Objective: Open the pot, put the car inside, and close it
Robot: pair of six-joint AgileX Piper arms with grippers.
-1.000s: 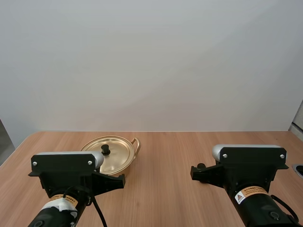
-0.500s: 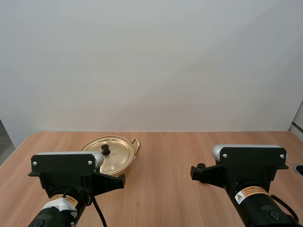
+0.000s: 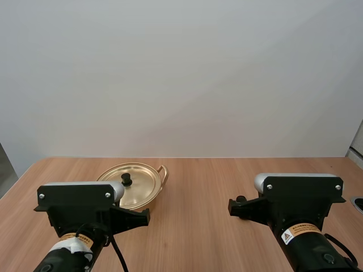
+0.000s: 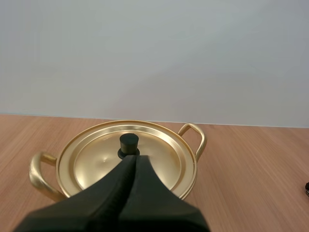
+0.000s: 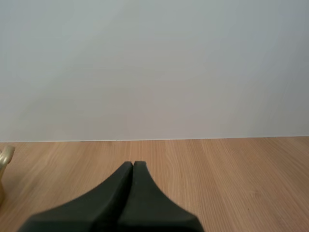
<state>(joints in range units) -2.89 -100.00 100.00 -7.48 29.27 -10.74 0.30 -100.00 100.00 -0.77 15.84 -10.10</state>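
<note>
A golden pot (image 3: 134, 185) stands on the wooden table with its lid on and a black knob (image 3: 126, 179) at the lid's middle. It lies just ahead of my left arm (image 3: 79, 207). In the left wrist view my left gripper (image 4: 133, 159) is shut on nothing, one dark wedge whose tip lies close before the knob (image 4: 129, 144) of the pot (image 4: 159, 159). My right gripper (image 5: 133, 165) is also shut and holds nothing, over bare table, with a pot handle (image 5: 5, 155) off to its side. My right arm (image 3: 300, 204) is apart from the pot.
The wooden table (image 3: 198, 187) runs wide between and beyond the two arms. A small dark thing (image 3: 357, 203) sits at the table's right edge, cut off by the frame. A plain grey wall stands behind the table.
</note>
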